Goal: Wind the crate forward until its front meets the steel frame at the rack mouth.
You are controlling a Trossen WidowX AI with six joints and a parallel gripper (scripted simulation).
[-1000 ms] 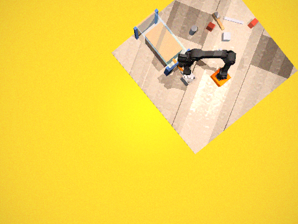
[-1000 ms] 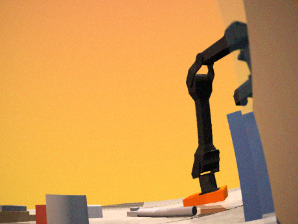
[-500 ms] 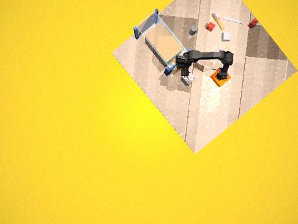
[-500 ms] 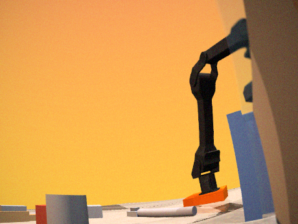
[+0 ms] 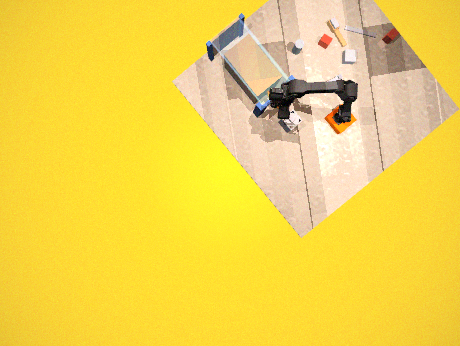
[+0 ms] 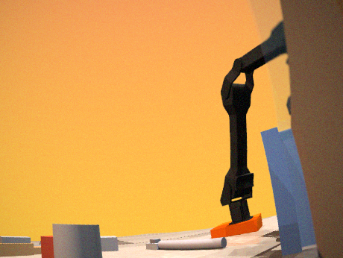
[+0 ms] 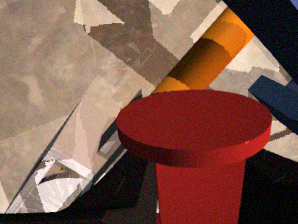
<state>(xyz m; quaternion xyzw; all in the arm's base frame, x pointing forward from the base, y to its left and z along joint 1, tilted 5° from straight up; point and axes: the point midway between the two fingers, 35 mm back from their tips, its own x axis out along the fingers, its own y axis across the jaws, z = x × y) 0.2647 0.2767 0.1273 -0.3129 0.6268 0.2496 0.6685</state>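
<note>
My gripper [image 5: 283, 116] [image 7: 200, 192] is shut on the red winch handle [image 7: 195, 122], whose wide round cap faces the wrist camera. In the top view it hangs high above the bench near the pale winch [image 5: 292, 122]; in the exterior view it is mostly hidden. The handle's square key and the winch hole are hidden, so I cannot tell whether they are engaged. An orange strap [image 7: 215, 50] runs behind the handle. The tan crate [image 5: 250, 60] lies inside the clear-panelled cubby. The blue frame [image 5: 260, 108] [image 6: 285, 194] stands at its mouth, near the winch; the exact gap to the crate is unclear.
A grey cylinder [image 5: 298, 46] [image 6: 76, 240], a red block [image 5: 325, 41], a pale block [image 5: 349, 56], a wooden-handled hammer [image 5: 340, 37], a thin rod [image 5: 360, 32] and a dark red block [image 5: 390, 35] lie on the bench. My arm's orange base [image 5: 339, 128] [image 6: 238, 228] stands beyond the winch.
</note>
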